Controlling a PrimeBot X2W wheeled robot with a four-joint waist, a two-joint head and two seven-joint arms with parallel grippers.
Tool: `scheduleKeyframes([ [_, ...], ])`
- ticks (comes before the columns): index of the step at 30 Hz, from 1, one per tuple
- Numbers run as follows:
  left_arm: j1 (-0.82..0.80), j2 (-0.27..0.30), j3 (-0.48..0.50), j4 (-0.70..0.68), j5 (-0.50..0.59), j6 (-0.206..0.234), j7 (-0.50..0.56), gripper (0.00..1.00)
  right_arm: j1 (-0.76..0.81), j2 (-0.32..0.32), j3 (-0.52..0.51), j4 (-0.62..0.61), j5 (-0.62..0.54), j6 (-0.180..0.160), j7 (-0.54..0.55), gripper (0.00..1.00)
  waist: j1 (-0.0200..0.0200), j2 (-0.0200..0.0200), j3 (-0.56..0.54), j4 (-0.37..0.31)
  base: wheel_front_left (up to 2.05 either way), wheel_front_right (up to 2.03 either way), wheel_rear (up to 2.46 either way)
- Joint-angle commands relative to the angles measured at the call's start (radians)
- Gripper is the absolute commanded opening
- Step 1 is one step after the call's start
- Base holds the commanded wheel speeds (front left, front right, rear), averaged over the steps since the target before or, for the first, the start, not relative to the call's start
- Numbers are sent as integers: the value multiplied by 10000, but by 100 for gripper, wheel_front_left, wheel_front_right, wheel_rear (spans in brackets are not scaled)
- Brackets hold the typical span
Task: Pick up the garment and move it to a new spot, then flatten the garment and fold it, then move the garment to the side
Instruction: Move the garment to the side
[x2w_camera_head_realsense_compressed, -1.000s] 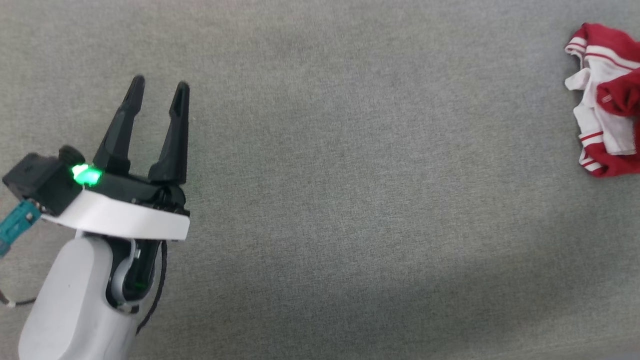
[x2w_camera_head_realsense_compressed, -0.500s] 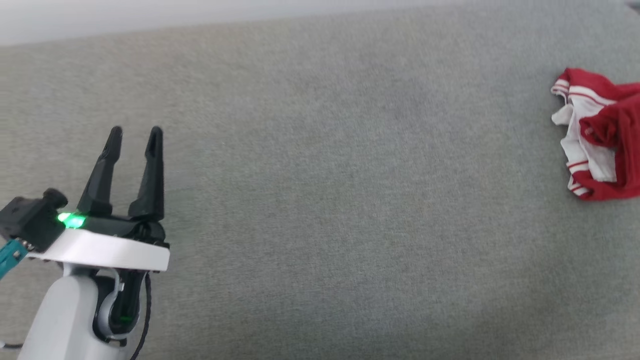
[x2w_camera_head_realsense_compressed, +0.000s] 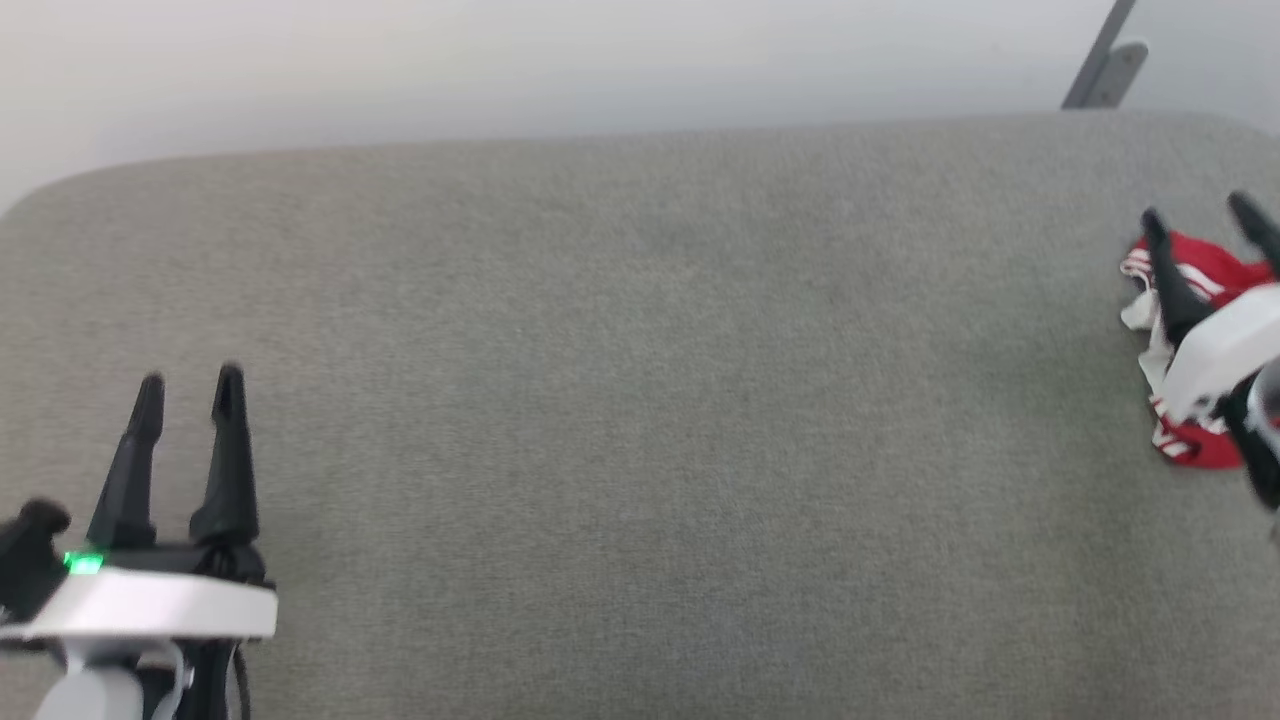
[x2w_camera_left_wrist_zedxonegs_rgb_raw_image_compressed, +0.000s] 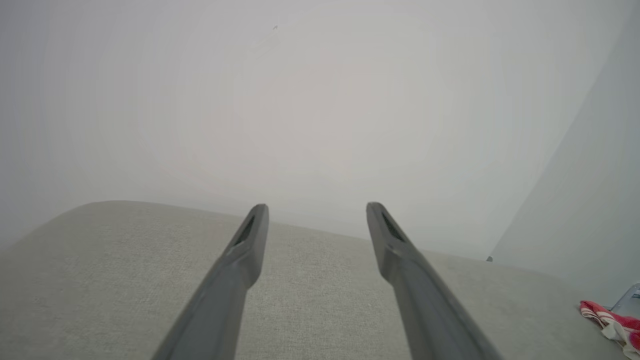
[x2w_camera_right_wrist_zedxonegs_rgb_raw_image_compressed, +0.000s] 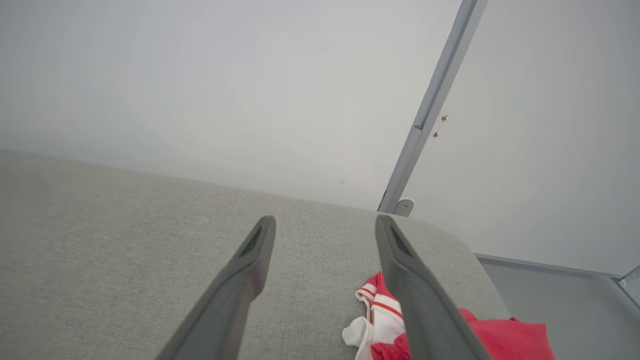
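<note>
So the right gripper (x2w_camera_head_realsense_compressed: 1197, 210) is now being swung in over the crumpled garment (x2w_camera_head_realsense_compressed: 1208, 272), probably for a grab (blurry); it and the left gripper (x2w_camera_head_realsense_compressed: 190, 385) are being held wide open, empty.

The head view looks down from the near side over the whole desk (x2w_camera_head_realsense_compressed: 640, 400), up to the far wall (x2w_camera_head_realsense_compressed: 500, 70). Both wrist views sit low over the desk, facing that wall. All three share the garment (x2w_camera_head_realsense_compressed: 1200, 450) at the right end.
</note>
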Motion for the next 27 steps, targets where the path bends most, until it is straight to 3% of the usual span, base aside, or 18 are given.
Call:
scheduleKeyframes([
  [1,255,-74,173,-17,99,-26,-50,100,313,82,110,-188,163,-3,-192,100,0,0,-224,160,0,0,0],
  [13,1951,-431,1239,-236,657,-26,-50,100,2666,451,-49,-1779,328,-3,-1058,100,0,0,-963,448,0,0,0],
  [27,2819,-479,926,-155,820,-26,-50,100,5111,1104,-1378,-4134,-279,-3,-1136,100,0,0,-1297,498,0,0,0],
])
